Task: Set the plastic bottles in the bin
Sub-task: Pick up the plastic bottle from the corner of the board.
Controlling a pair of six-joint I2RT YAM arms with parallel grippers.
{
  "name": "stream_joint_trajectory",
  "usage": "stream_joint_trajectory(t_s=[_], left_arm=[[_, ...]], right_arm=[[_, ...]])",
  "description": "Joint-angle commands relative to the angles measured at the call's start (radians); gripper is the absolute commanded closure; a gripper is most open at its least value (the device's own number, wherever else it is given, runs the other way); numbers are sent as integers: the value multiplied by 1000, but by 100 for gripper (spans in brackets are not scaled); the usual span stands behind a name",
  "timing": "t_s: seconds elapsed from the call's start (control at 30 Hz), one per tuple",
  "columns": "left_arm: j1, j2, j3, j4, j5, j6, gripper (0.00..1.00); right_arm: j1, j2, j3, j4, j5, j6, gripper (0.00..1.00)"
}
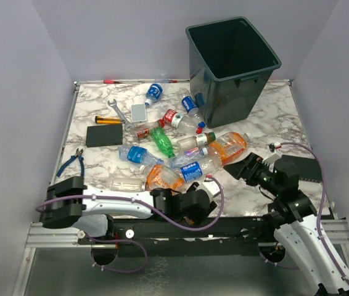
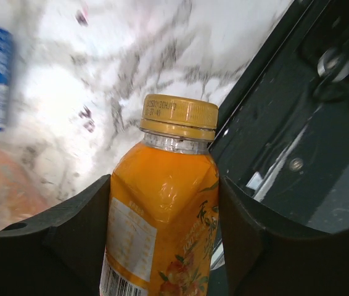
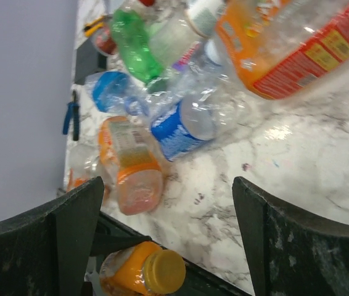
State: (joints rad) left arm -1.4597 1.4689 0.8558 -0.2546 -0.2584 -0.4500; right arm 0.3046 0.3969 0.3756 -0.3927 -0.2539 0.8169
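Orange plastic bottle w/ yellow cap (image 2: pixel 162 228): your L gripper (image 2: pixel 162 185) pinches both sides.
It's by the black rail (image 2: pixel 298 123), near edge; dark grey-green square bin (image 1: pixel 230 92) at the back, just right of centre. Your R gripper (image 3: pixel 168 185) gapes wide, empty.

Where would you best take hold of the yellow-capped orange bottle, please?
Grip the yellow-capped orange bottle across its body, just below the shoulder, a finger each side, as the left gripper straddles it: the body is wide and even; neck and cap narrow.

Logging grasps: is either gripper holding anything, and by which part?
Left gripper clamps the yellow-capped orange bottle by its upper body; right gripper holds nothing.
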Motion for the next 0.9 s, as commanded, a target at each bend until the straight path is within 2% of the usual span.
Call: stream_joint_trajectory(t_s=[0.0,0.13,0.23,0.4,0.5,0.6,0.73,0.87], left_arm=[[-2,-192,-49,122,-125,69,67],[17,-409,-142,260,-213,140,70],[109,-543,-178,316,-190,202,70],[414,-667,-149,298,104,238,71],[515,-686,-121,278,236,273,72],[554,-693,-128,283,312,302,73],[576,-725,-205,346,343,293,74],[585,-789,-293,426,332,277,74]], right_arm=[[2,34,105,120,-224,-92,13],[2,60,187,202,-297,-113,14],[2,94,238,282,-324,-102,14],[19,156,310,382,-259,-76,17],[55,220,370,385,-215,-91,17],[204,313,440,375,-77,-151,18],[514,427,549,320,264,-273,17],[611,480,558,350,379,-277,17]])
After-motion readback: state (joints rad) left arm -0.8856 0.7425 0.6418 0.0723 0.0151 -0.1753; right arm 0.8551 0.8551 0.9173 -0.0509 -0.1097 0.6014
